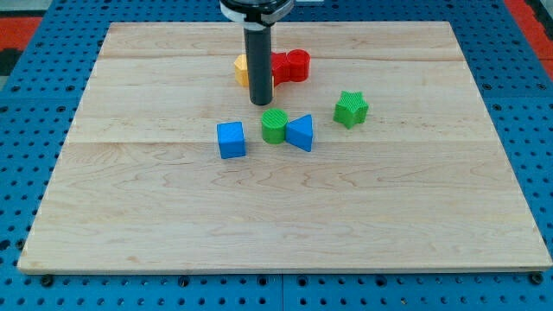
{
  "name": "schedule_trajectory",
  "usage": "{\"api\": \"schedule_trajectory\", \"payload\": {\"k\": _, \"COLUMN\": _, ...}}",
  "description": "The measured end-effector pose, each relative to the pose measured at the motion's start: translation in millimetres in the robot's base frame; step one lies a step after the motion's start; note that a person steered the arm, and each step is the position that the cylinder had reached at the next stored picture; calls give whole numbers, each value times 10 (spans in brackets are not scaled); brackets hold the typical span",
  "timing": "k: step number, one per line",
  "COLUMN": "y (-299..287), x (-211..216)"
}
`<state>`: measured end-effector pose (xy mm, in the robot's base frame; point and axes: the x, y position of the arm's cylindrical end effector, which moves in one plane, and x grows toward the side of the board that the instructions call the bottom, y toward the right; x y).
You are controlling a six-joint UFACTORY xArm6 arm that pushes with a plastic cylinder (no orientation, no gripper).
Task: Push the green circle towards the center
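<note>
Your tip (261, 103) sits on the board just above the green circle (274, 126) in the view, slightly to its left, with a thin strip of bare wood between them; it looks apart from the block, though the gap is too small to be sure. There are no fingers on this rod, so it holds nothing and can only shove.

The green circle stands a little above the middle of the wooden board (130, 216), touching or nearly touching the blue triangle (301, 132) on its right. The blue cube (231, 140) lies near on its left. I judge the centre to lie just below the circle, so you want a short, straight push toward the view's bottom. Line your tip up over the circle's middle first: struck from where it now stands, the block would likely skid right into the triangle. Keep the stroke brief, since little travel is left.

Farther out, the green star (351, 109) sits well to the right and should stay clear of the stroke. Behind the rod, 2 blocks are partly hidden: a yellow block (241, 70) whose shape you cannot make out, and an angular red block (292, 66) with a red cylinder beside it. The arm above the rod is cut off by the view's top edge.
</note>
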<state>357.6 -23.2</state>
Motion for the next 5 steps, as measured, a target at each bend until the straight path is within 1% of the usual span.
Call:
{"api": "schedule_trajectory", "payload": {"k": 1, "y": 119, "x": 0}}
{"api": "schedule_trajectory", "payload": {"k": 2, "y": 888, "x": -105}}
{"api": "schedule_trajectory", "payload": {"k": 3, "y": 1299, "x": -98}}
{"api": "schedule_trajectory", "payload": {"k": 4, "y": 1435, "x": 184}}
{"api": "schedule_trajectory", "payload": {"k": 5, "y": 965, "x": 399}}
